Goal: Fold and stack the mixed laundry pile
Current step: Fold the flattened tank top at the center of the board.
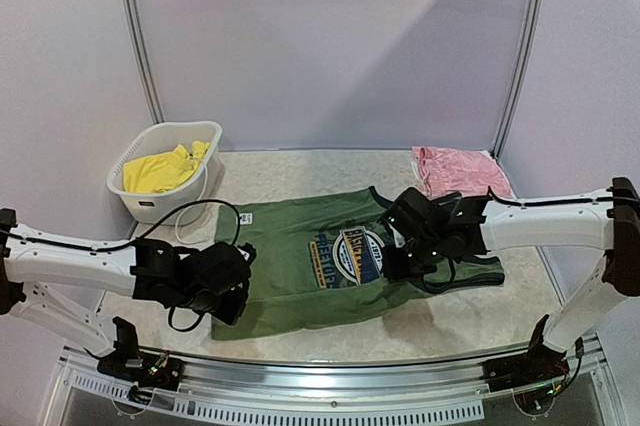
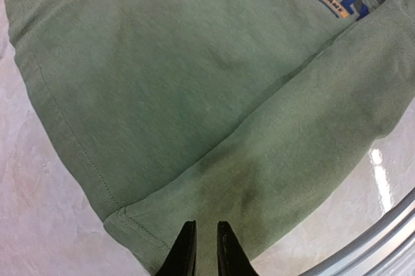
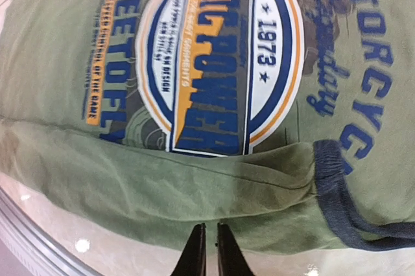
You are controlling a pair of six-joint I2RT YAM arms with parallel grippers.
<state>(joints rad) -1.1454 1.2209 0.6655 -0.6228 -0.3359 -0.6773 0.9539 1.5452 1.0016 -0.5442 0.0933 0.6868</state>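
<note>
My left claw [image 2: 206, 250] and right claw [image 3: 211, 250] are both narrow, pinching nothing I can see, over the folded near flap of the olive-green tank top [image 1: 320, 246] in the middle of the desk [image 1: 300, 181]. I judge the lengthwise fold is in hand, and next calls for gripping the near flap. Only the top view shows the pink garment [image 1: 455, 168] far right and the yellow shorts [image 1: 160, 171] in the basket [image 1: 135, 201] far left.

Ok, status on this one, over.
Both shut, empty: left pincer, right pincer. Green tank top flat, near edge folded over. Waiting: yellow shorts in basket, pink garment far right. Nothing in the way.
</note>
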